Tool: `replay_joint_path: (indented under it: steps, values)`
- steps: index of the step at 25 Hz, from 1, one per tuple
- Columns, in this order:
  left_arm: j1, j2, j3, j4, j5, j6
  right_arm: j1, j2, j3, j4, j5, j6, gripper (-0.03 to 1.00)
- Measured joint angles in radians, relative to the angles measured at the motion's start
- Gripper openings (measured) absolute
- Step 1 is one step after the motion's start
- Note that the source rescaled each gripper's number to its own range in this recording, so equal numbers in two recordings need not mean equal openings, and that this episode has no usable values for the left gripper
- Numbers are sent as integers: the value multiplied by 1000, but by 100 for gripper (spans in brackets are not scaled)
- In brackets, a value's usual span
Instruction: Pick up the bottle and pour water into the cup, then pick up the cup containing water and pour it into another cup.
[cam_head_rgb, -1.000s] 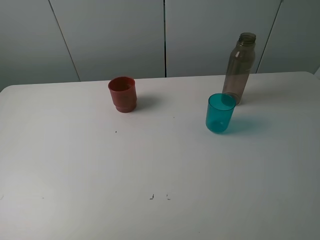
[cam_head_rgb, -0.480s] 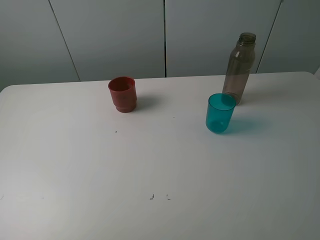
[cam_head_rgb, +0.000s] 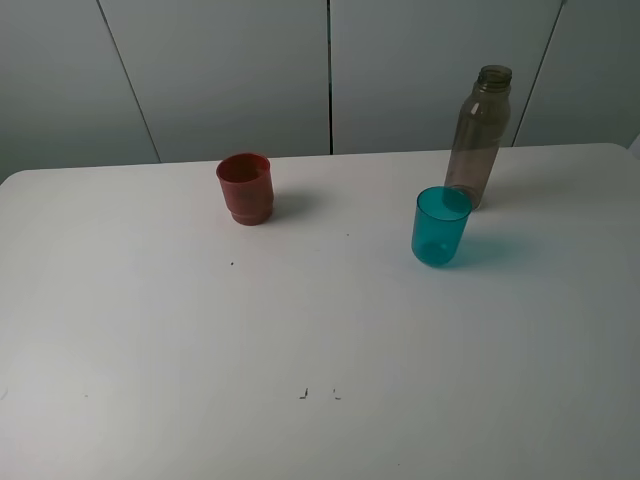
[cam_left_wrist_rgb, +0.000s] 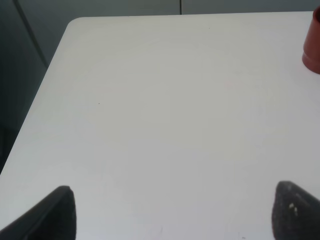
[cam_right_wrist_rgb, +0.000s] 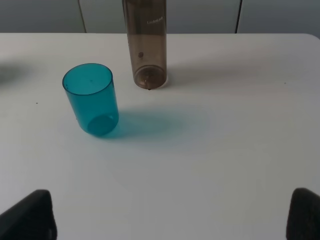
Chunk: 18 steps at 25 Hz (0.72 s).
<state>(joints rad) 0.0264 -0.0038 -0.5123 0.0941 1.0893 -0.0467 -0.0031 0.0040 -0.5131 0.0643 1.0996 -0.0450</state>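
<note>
Right, fingers first: on my left wrist feed the left gripper shows only two dark fingers, one at each lower corner of the frame, spread wide apart with bare white bench between them, so I log them as released and holding nothing. Same on the right wrist feed: the right gripper has its fingers parted to the frame corners, released, nothing between them, hovering over open bench short of the cups. Neither arm appears in my high camera. Moving outward from the right fingers, the teal cup stands upright on the bench ahead of them, translucent, throwing a bluish shadow to one side. Just beyond it stands the bottle, smoky grey-brown, upright; only its lower body is in that frame, with faint lettering on the bottle. Cup and bottle are near each other but apart. From the high camera the bottle sits at the far right of the bench close to its back edge, neck open with no cap, and the teal cup stands just in front of it and slightly left. The red cup is well apart from both, on the left-centre of the bench near the back, upright; on the left wrist feed I catch only a sliver of the red cup at the frame edge. I cannot tell whether the bottle or either cup holds water. A few small dark specks mark the near bench.
</note>
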Motion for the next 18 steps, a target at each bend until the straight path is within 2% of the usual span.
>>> replay_joint_path:
  steps: [18]
  values:
    - [0, 0, 0, 0, 0, 0, 0, -4, 0, 0, -2, 0, 100]
